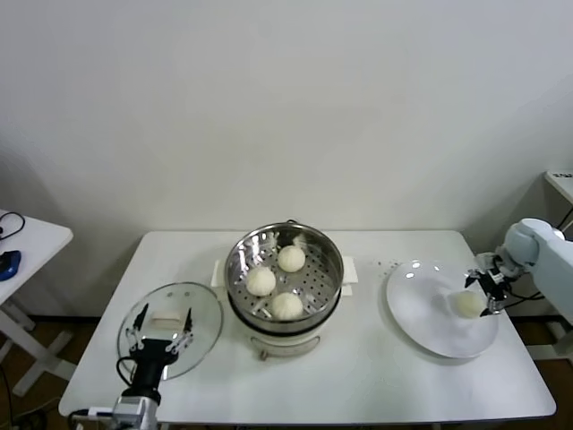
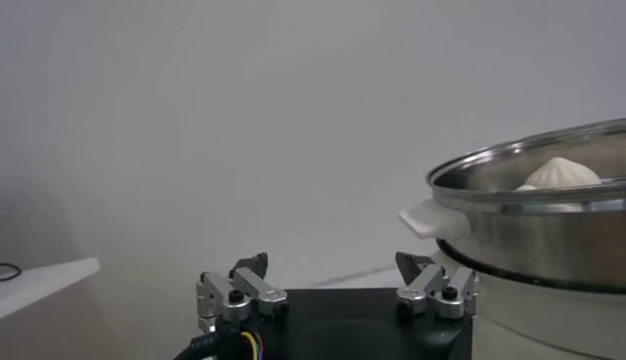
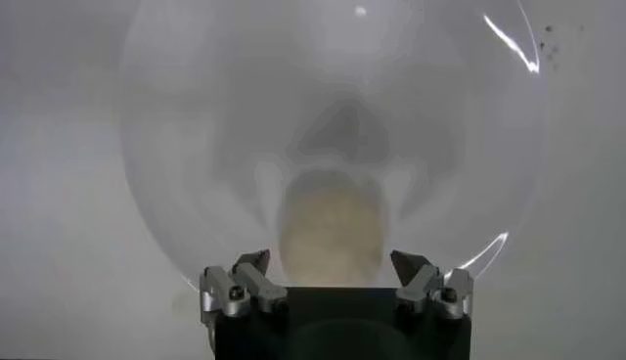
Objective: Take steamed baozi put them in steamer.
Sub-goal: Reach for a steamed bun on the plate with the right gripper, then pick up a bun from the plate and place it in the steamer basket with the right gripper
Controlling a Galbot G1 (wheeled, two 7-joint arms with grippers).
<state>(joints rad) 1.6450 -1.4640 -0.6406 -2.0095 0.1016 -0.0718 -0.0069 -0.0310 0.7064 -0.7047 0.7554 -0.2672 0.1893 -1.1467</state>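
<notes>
Right claw [image 1: 484, 290] spread wide around last baozi [image 1: 467, 305] on plate [image 1: 421, 313], frame right. Three baozi [image 1: 260, 280] in steamer [image 1: 331, 269], centre. Left claw [image 1: 161, 338] open over glass lid [image 1: 206, 309], lower left of tabletop [image 1: 376, 376].

My head camera looks forward and down from well above the white table [image 1: 358, 376], taking in the steamer [image 1: 285, 273] at centre and the plate [image 1: 430, 327] to my right. My left wrist camera sits low near the table, facing level past my left gripper [image 2: 337, 284] toward the steamer's wall, a part shared with the head view. My right wrist camera looks close down past my right gripper [image 3: 335, 274] onto the plate, also shared
</notes>
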